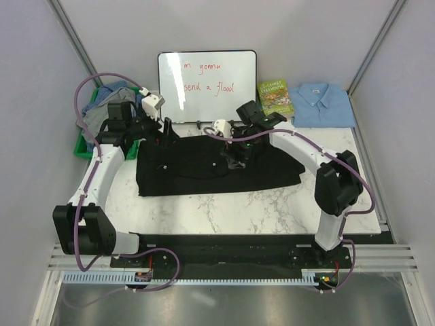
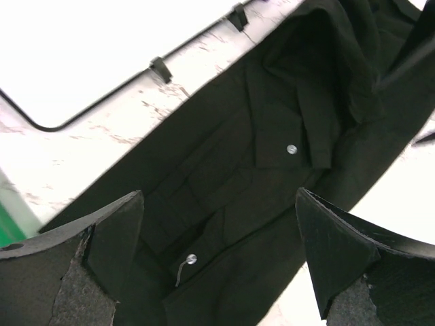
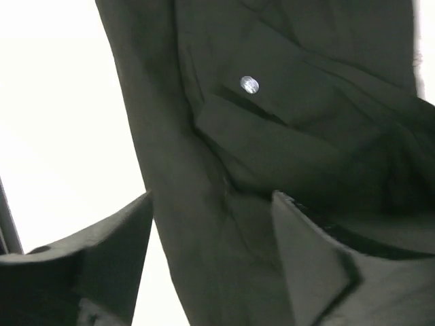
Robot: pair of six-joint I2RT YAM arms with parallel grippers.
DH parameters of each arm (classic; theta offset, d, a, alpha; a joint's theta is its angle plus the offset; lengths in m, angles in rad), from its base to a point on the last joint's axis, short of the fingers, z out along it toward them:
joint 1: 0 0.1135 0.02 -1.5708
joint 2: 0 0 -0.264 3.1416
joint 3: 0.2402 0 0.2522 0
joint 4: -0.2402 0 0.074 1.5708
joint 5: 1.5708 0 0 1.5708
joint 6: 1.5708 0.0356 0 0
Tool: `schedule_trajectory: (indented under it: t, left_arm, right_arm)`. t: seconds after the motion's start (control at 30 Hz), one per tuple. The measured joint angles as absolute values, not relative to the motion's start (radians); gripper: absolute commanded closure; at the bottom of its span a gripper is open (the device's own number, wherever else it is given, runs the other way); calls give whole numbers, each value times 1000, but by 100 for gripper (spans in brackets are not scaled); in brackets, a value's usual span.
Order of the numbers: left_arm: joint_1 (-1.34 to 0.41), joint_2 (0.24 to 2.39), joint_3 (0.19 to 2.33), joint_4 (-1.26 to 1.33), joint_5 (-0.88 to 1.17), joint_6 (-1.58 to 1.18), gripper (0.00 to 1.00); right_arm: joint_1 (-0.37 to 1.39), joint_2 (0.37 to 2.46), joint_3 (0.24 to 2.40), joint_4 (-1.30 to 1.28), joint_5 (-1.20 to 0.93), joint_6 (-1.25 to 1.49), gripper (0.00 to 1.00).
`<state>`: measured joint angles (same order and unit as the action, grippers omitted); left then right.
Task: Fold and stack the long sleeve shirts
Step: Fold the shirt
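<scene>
Closing the wide-open left hand (image 2: 219, 198) and wide-open right hand (image 3: 211, 198) together on the far side of the black shirt (image 1: 204, 175) should keep the fold square.

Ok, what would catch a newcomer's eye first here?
A black shirt sprawls across the marble table, with the left pincer and right pincer open above its far part. Behind stands a whiteboard with red handwriting, and a folded light blue shirt lies at the far right.
</scene>
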<state>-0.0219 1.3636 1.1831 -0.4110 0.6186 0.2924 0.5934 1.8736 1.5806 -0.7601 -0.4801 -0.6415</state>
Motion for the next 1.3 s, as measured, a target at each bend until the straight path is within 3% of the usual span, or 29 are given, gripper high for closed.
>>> schedule_trajectory:
  t: [0.13,0.33,0.4,0.57,0.67,0.77,0.8,0.87,1.03,1.3]
  left_arm:
    - [-33,1383,1182,-442,649,296,15]
    - [-113,1481,1181,-458,659,283,32]
    - [-144,1544,1184,-463,662,257,36]
    - [-174,1728,1246,-477,664,175,39]
    - [-175,1806,1289,-478,664,138,39]
    - [-175,1832,1311,-477,658,120,39]
    - [-175,1834,1315,-477,656,118,39]
    - [-176,1834,1316,-477,655,117,42]
    - [-176,1834,1316,-481,652,117,46]
    - [-212,1842,1320,-493,656,133,50]
  right_arm:
    - [468,1878,1717,-853,-545,-678,22]
    - [304,2239,2368,-881,-579,-587,29]
    - [295,2315,2429,-875,-579,-571,29]
    - [327,2349,2269,-833,-585,-553,25]
    - [355,2350,2159,-793,-572,-548,29]
    - [379,2355,2134,-782,-550,-554,60]
    - [385,2355,2134,-774,-544,-561,75]
    - [392,2354,2134,-766,-540,-575,83]
    - [389,2289,2039,-793,-537,-626,90]
    - [381,1848,1585,-919,-515,-857,94]
